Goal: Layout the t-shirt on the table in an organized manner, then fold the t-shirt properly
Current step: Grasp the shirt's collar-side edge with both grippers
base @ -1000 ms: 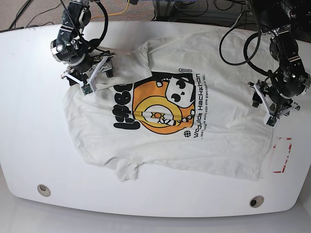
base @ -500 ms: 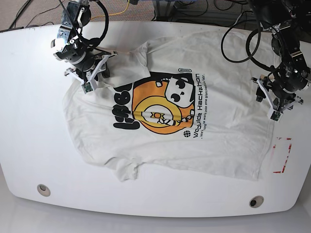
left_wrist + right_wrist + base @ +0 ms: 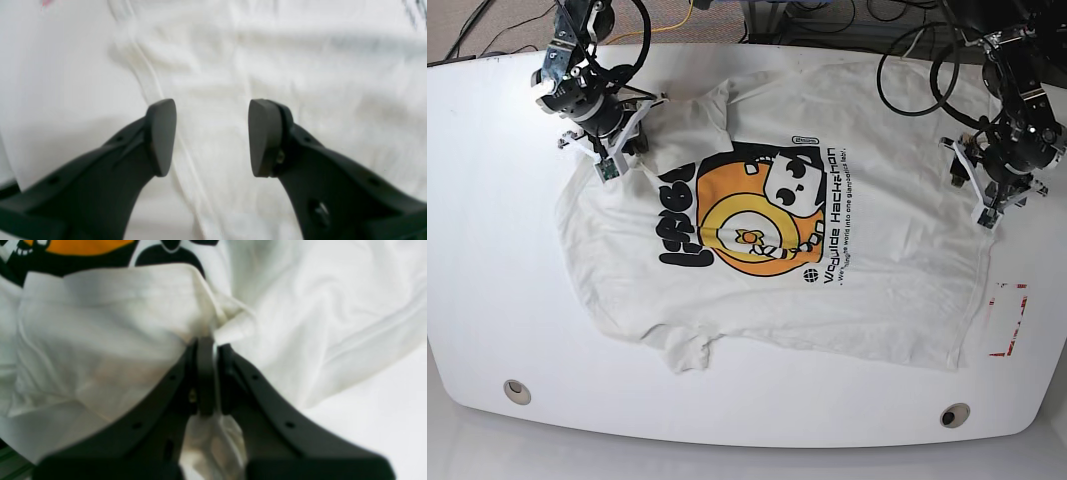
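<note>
- Two tools work over one off-white t-shirt that lies spread on the glossy white desk, graphic side up, its orange cartoon print near the desk's middle.
- Right tool: jaws pressed together on a bunched fold of the shirt's sleeve, near the far edge of the desk; a sleeve flap is folded over onto the chest by the black lettering.
- Left tool: jaws spread wide, gripping nothing, hovering over the hem side of the shirt, where a stitched seam runs beneath the gap.
- Red tape mark sits just beside the hem corner.
- Two grey grommet holes lie along the near edge.
</note>
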You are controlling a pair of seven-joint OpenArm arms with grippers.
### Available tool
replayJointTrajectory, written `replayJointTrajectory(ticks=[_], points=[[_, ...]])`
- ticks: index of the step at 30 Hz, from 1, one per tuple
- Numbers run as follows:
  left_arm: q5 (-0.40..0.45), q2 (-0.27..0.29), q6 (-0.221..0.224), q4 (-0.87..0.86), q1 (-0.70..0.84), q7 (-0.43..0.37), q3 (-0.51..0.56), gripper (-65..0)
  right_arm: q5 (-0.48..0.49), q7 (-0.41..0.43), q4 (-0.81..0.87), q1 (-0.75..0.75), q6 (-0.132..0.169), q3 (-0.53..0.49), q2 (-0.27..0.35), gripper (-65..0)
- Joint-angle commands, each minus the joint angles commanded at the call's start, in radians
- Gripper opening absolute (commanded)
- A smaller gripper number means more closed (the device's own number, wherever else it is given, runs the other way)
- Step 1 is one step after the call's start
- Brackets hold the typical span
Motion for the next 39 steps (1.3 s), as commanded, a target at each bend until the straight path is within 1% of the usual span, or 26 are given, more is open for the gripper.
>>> replayJointTrajectory(ticks=[1, 3, 5, 7, 9, 10, 11, 12, 13, 14, 16, 17, 21, 24, 25, 29, 33, 39], points=[[-0.014, 0.017, 0.000, -0.005, 0.000, 0.017, -0.041, -31.9, 0.000, 0.000, 0.000, 0.000, 0.000, 0.000, 0.000, -65.0], [-0.049, 0.029, 0.000, -0.008, 0.000, 0.035, -0.110, -31.8, 0.000, 0.000, 0.000, 0.000, 0.000, 0.000, 0.000, -65.0], [-0.106, 0.026, 0.000, -0.011, 0.000, 0.074, -0.186, -31.5, 0.000, 0.000, 0.000, 0.000, 0.000, 0.000, 0.000, -65.0], [-0.176, 0.025, 0.000, -0.023, 0.002, 0.123, -0.250, -28.3, 0.000, 0.000, 0.000, 0.000, 0.000, -0.002, 0.000, -65.0], [-0.239, 0.003, 0.000, -0.035, 0.021, 0.152, -0.284, -25.3, 0.000, 0.000, 0.000, 0.000, 0.000, -0.002, 0.000, -64.8], [-0.259, -0.005, 0.000, -0.040, 0.029, 0.153, -0.292, -24.6, 0.000, 0.000, 0.000, 0.000, 0.000, -0.002, 0.000, -64.8], [-0.321, -0.021, 0.000, -0.058, 0.057, 0.153, -0.305, -22.9, 0.000, 0.000, -0.002, 0.000, 0.000, -0.002, 0.000, -64.8], [-0.362, -0.031, 0.000, -0.077, 0.072, 0.153, -0.305, -21.9, 0.000, 0.000, -0.002, 0.000, 0.000, -0.002, 0.000, -64.8], [-0.387, -0.035, 0.000, -0.089, 0.081, 0.153, -0.305, -21.7, 0.000, 0.000, -0.002, 0.000, 0.000, -0.002, 0.000, -64.8], [-0.440, -0.051, 0.000, -0.121, 0.103, 0.153, -0.304, -21.1, 0.000, 0.000, -0.002, 0.000, 0.000, -0.002, 0.000, -64.8], [-0.494, -0.075, 0.000, -0.157, 0.124, 0.152, -0.304, -20.7, 0.000, 0.000, -0.002, 0.000, 0.000, -0.002, 0.000, -64.8], [-0.535, -0.091, 0.000, -0.189, 0.140, 0.152, -0.304, -20.6, 0.000, 0.000, -0.002, 0.000, 0.000, -0.003, 0.000, -64.8], [-0.617, -0.123, 0.000, -0.255, 0.189, 0.150, -0.307, -20.4, 0.000, 0.000, -0.003, 0.000, 0.000, -0.003, 0.000, -64.8], [-0.657, -0.146, 0.000, -0.292, 0.213, 0.149, -0.305, -20.4, 0.000, 0.000, -0.003, 0.000, 0.000, -0.003, 0.002, -64.7], [-0.660, -0.146, 0.000, -0.298, 0.218, 0.149, -0.305, -20.6, 0.000, 0.000, -0.003, 0.000, 0.000, -0.003, 0.002, -64.7], [-0.658, -0.164, 0.000, -0.333, 0.241, 0.149, -0.305, -20.7, 0.000, 0.000, -0.003, 0.000, 0.000, -0.003, 0.002, -64.7], [-0.657, -0.169, 0.000, -0.339, 0.267, 0.149, -0.302, -20.8, 0.000, 0.000, -0.003, 0.000, 0.000, -0.003, 0.002, -64.7], [-0.657, -0.170, 0.000, -0.345, 0.305, 0.149, -0.252, -21.0, 0.000, 0.000, -0.003, 0.000, 0.000, -0.002, 0.002, -64.7]])
